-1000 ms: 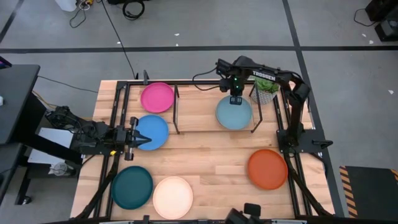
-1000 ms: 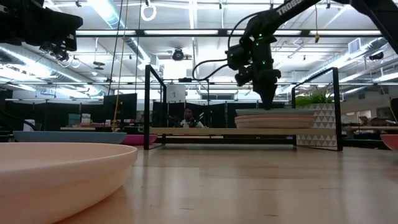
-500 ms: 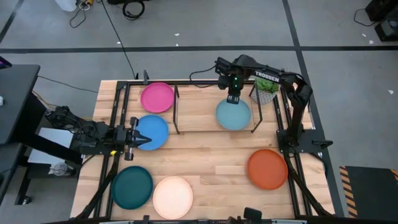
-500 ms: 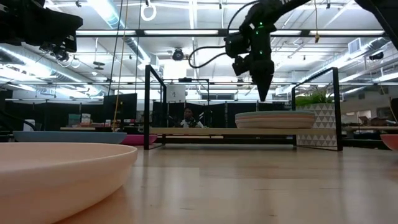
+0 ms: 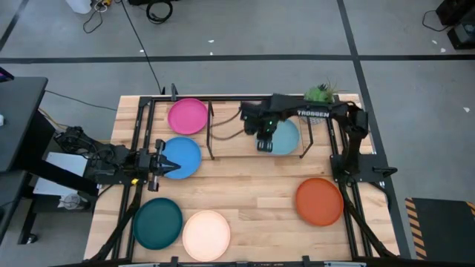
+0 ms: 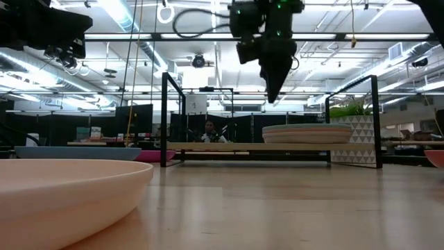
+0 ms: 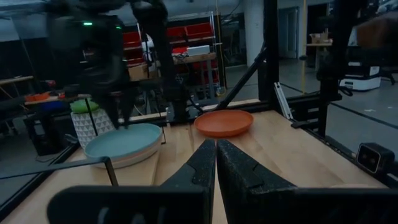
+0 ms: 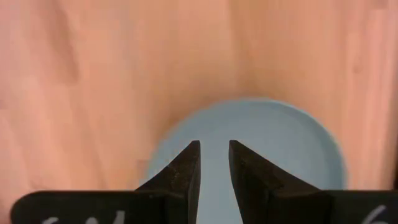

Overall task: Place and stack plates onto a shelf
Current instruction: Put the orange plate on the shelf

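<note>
A stack of plates with a light blue plate point(image 5: 286, 137) on top rests on the right half of the light-wood shelf point(image 5: 237, 139), also seen in the low view as the stack point(image 6: 305, 133). My right gripper point(image 5: 263, 143) point(image 6: 272, 97) hangs above the stack's left edge, pointing down, narrowly open and empty; its wrist view shows the light blue plate point(image 8: 273, 155) below. Pink point(image 5: 187, 116), blue point(image 5: 184, 154), dark teal point(image 5: 157, 222), cream point(image 5: 206, 235) and orange point(image 5: 319, 201) plates lie flat on the table. My left gripper point(image 5: 172, 166) point(image 7: 215, 144) waits shut, raised over the blue plate.
The shelf's black uprights point(image 6: 165, 118) point(image 6: 375, 118) stand at its ends. A potted plant point(image 5: 319, 95) sits at the table's far right corner behind the shelf. The shelf's left half point(image 5: 230, 126) is bare board. The cream plate point(image 6: 69, 187) fills the low view's near left.
My right gripper has risen from the far edge of the light blue plate and moved toward the table's left and near edge, now well above the stack. The plate stack has stayed in place on the shelf.
</note>
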